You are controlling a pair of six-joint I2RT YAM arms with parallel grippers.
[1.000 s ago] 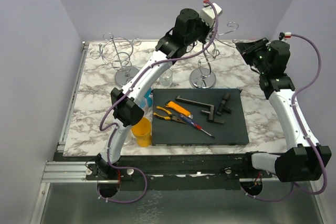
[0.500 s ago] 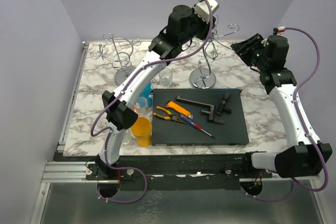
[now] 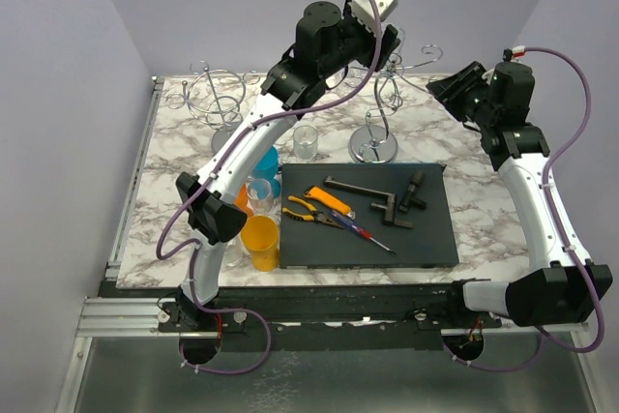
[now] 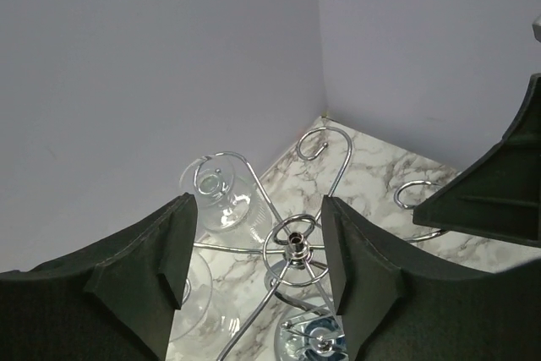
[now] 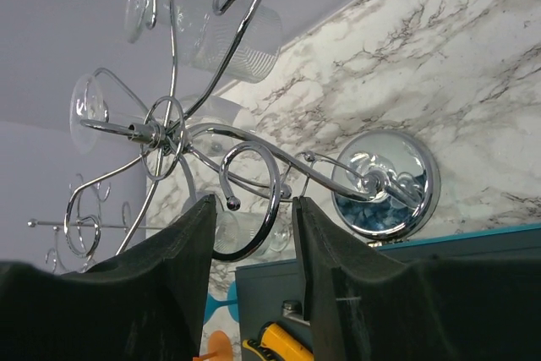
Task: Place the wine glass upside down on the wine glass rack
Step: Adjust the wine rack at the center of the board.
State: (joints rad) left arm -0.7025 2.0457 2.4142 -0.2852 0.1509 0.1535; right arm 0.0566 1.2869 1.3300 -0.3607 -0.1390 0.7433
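The glass (image 4: 221, 205) is already hanging upside down on the rack (image 4: 296, 243), and the left claw (image 4: 258, 247) and the right claw (image 5: 254, 234) are standing apart, empty, but the right claw is closing on an arm of the rack.

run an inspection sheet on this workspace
surface: marble table, no damage seen
job's things: wine glass hangs upside down on rack
clutter: tools on black mat; cups; tumbler; second rack
grippers: left gripper open, empty; right gripper open, empty; both near the rack
cables: purple cables loop along both arms
surroundings: lilac walls, nothing else seen
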